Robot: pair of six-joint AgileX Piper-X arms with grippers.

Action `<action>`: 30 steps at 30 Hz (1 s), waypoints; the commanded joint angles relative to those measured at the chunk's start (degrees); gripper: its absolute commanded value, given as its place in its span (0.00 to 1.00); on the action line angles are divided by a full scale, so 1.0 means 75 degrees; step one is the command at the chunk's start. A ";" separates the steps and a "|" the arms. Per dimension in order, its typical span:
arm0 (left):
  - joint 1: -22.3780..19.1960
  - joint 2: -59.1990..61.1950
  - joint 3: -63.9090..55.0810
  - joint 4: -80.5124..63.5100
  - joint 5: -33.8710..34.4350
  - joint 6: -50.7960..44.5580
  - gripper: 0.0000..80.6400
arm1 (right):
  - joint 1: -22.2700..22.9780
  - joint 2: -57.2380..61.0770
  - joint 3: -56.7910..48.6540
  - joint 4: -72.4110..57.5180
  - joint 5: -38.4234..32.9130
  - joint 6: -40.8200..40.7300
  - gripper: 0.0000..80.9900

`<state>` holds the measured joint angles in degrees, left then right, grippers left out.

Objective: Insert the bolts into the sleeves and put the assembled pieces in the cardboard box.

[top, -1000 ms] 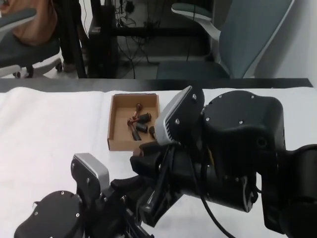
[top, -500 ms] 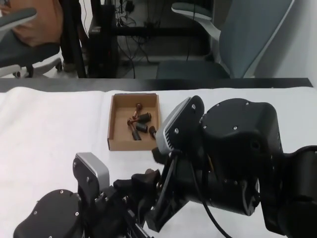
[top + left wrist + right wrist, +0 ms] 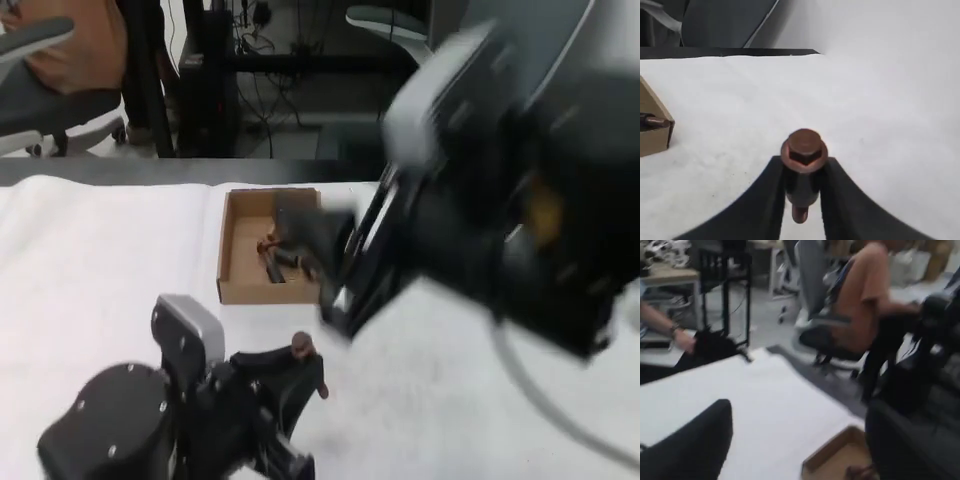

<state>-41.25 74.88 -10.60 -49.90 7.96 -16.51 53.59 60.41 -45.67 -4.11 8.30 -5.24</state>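
White cloth covers your bench (image 3: pixel 90 260), and the cardboard box (image 3: pixel 232 288) sits toward its far side. Your left pincer (image 3: pixel 300 362) clamps a dark sleeve (image 3: pixel 801 189) with the bolt (image 3: pixel 804 149) through it, head up. The box lies ahead of it, apart. Your right pincer (image 3: pixel 799 415) hangs over the box, spread wide and empty.

The bulky black right arm (image 3: pixel 500 200) lifts off the white-clothed table (image 3: pixel 100 250) and swings up and away from the left hand (image 3: pixel 300 365), against which it was pressed a second ago. The right hand (image 3: pixel 799 440) now hangs blurred over the shallow brown cardboard box (image 3: pixel 232 262), fingers spread wide. The left hand is thereby uncovered, clamped on a short black sleeve (image 3: pixel 800 186) with a copper hex-headed bolt (image 3: pixel 804 148) seated in it
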 commanded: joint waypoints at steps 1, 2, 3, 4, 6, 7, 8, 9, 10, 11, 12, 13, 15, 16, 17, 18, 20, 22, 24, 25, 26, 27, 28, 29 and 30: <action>0.0361 -0.0076 -0.0786 0.0801 0.0184 -0.0057 0.02 | -0.0014 -0.0789 -0.0432 0.0365 0.1229 -0.1113 0.86; 0.0505 -0.0076 -0.1148 0.1254 0.0192 0.0108 0.02 | -0.0064 -0.1012 -0.0530 0.0805 0.1465 -0.1323 0.86; 0.0655 -0.0076 -0.1547 0.1838 0.0202 0.0378 0.02 | -0.0135 -0.1147 -0.0564 0.1114 0.1618 -0.1361 0.86; 0.0806 -0.0076 -0.1981 0.2560 0.0200 0.0732 0.02 | -0.0219 -0.1310 -0.0571 0.1493 0.1685 -0.1340 0.86; 0.1082 -0.0061 -0.2801 0.3990 0.0146 0.1426 0.02 | -0.0386 -0.1596 -0.0567 0.2196 0.1742 -0.1053 0.86; 0.1249 -0.0032 -0.3254 0.4754 0.0121 0.1737 0.02 | -0.0459 -0.1780 -0.0567 0.2614 0.1805 -0.0737 0.86; 0.1392 0.0003 -0.3592 0.5307 0.0085 0.1885 0.02 | -0.0511 -0.1893 -0.0567 0.2842 0.1798 -0.0386 0.86; 0.1635 0.0079 -0.4044 0.5977 -0.0009 0.1944 0.02 | -0.0573 -0.2016 -0.0567 0.3037 0.1800 -0.0108 0.86; 0.1866 0.0161 -0.4371 0.6352 -0.0067 0.1942 0.02 | -0.0613 -0.2136 -0.0567 0.3268 0.1800 0.0167 0.86; 0.2055 0.0246 -0.4597 0.6552 -0.0071 0.1942 0.02 | -0.0635 -0.2236 -0.0567 0.3426 0.1800 0.0361 0.86; 0.2293 0.0365 -0.4868 0.6718 -0.0068 0.1942 0.02 | -0.0631 -0.2319 -0.0567 0.3557 0.1800 0.0462 0.86; 0.2526 0.0512 -0.5133 0.6819 -0.0068 0.1942 0.02 | -0.0631 -0.2378 -0.0567 0.3658 0.1774 0.0518 0.86; 0.2892 0.0833 -0.5621 0.6994 -0.0050 0.1942 0.02 | -0.0631 -0.2497 -0.0567 0.3875 0.1767 0.0527 0.86; 0.3090 0.1091 -0.5907 0.7159 -0.0050 0.1980 0.02 | -0.0631 -0.2538 -0.0567 0.3975 0.1767 0.0527 0.86; 0.3194 0.1279 -0.6207 0.7377 -0.0024 0.2018 0.02 | -0.0631 -0.2543 -0.0567 0.4060 0.1767 0.0527 0.86; 0.3287 0.1527 -0.6520 0.7672 0.0006 0.2097 0.02 | -0.0631 -0.2540 -0.0567 0.4105 0.1767 0.0527 0.86; 0.3385 0.2057 -0.7143 0.8445 -0.0011 0.2299 0.02 | -0.0631 -0.2519 -0.0567 0.4122 0.1767 0.0527 0.86; 0.3381 0.2629 -0.7694 0.9202 -0.0161 0.2494 0.02 | -0.0631 -0.2475 -0.0567 0.4122 0.1767 0.0527 0.86; 0.3337 0.3160 -0.8037 0.9644 -0.0098 0.2629 0.02 | -0.0631 -0.2450 -0.0567 0.4122 0.1767 0.0527 0.86; 0.3280 0.3385 -0.8183 0.9796 -0.0057 0.2627 0.02 | -0.0631 -0.2450 -0.0567 0.4122 0.1767 0.0527 0.86; 0.3250 0.3540 -0.8247 0.9848 -0.0015 0.2649 0.02 | -0.0631 -0.2450 -0.0567 0.4122 0.1767 0.0527 0.86; 0.3184 0.3703 -0.8297 0.9883 0.0047 0.2669 0.02 | -0.0631 -0.2450 -0.0567 0.4122 0.1767 0.0527 0.86; 0.3128 0.3848 -0.8327 0.9935 0.0055 0.2668 0.02 | -0.0631 -0.2453 -0.0567 0.4139 0.1767 0.0527 0.86; 0.3065 0.3963 -0.8342 0.9973 0.0078 0.2668 0.02 | -0.0631 -0.2453 -0.0567 0.4168 0.1767 0.0527 0.86; 0.3010 0.4041 -0.8340 1.0040 0.0106 0.2668 0.02 | -0.0631 -0.2453 -0.0567 0.4208 0.1767 0.0543 0.86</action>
<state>-17.46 104.63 -71.89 24.55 7.88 3.08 49.15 41.90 -49.66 26.82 21.31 -1.47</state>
